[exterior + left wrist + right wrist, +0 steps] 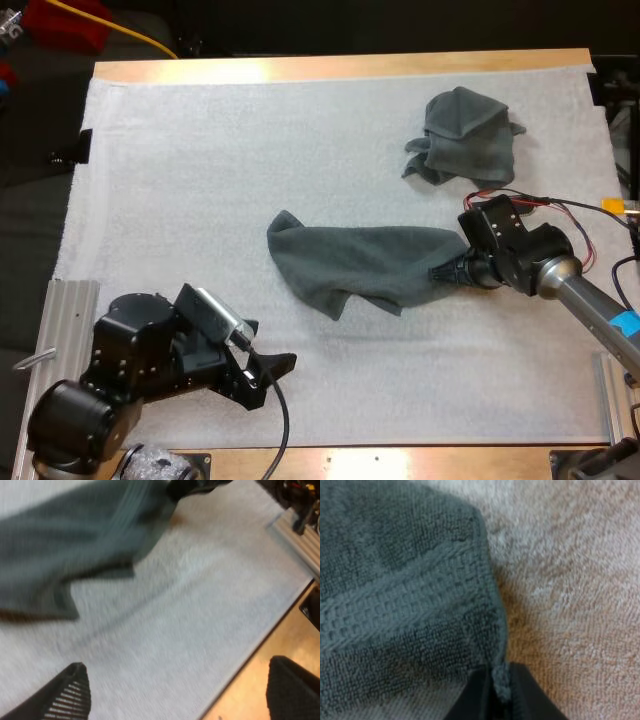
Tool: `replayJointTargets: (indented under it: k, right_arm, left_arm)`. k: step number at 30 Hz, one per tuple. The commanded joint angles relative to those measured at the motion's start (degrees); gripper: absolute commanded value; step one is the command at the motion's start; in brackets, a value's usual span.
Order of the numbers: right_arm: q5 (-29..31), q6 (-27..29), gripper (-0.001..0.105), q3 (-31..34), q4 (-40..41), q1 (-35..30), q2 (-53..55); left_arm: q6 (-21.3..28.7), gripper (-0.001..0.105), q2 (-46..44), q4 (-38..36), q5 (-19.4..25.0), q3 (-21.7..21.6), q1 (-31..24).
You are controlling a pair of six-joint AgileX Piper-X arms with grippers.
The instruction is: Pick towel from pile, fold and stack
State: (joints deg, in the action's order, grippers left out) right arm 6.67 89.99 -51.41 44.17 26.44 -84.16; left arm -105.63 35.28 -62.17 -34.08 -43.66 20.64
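The right fingers (472, 700) clamp a corner of the stretched towel (360, 265) on the white mat (200, 180), the left fingers (70, 695) open near it, a crumpled towel (465, 135) beyond.

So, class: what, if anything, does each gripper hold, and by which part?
The right gripper pinches the stretched-out towel by the hem at its end nearest that arm. The left gripper is open, holding nothing.

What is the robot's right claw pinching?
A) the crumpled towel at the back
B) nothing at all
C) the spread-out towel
C: the right gripper is shut on a corner of the spread-out towel, while the crumpled towel lies apart, farther back.
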Motion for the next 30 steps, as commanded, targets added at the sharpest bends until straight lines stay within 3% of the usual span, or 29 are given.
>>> replayJointTargets:
  k: [1,3,11,20,26,30]
  right_arm:
    - [-0.45,-0.09,0.001,-0.07,0.75,-0.06,0.36]
    - [-0.45,-0.11,0.001,-0.07,0.75,-0.06,0.42]
    - [-2.91,-0.11,0.001,-0.07,0.75,-0.06,0.42]
    - [-3.02,-0.11,0.001,-0.07,0.75,-0.06,0.42]
    - [-3.02,-0.22,0.001,-0.07,0.75,-0.06,0.42]
    - [-3.02,-0.22,0.001,-0.07,0.75,-0.06,0.42]
  left_arm:
    - [-1.93,0.070,0.18,1.26,-1.47,0.90,0.23]
    - [-4.23,0.070,0.18,3.24,-3.81,3.45,0.23]
    - [-14.70,0.070,1.44,14.99,-4.36,11.05,0.23]
    - [-14.98,0.069,11.32,20.61,-3.61,11.65,0.70]
    - [-15.24,0.069,19.23,24.74,0.92,11.65,5.02]
    - [-16.53,0.069,27.74,31.26,3.77,11.65,8.34]
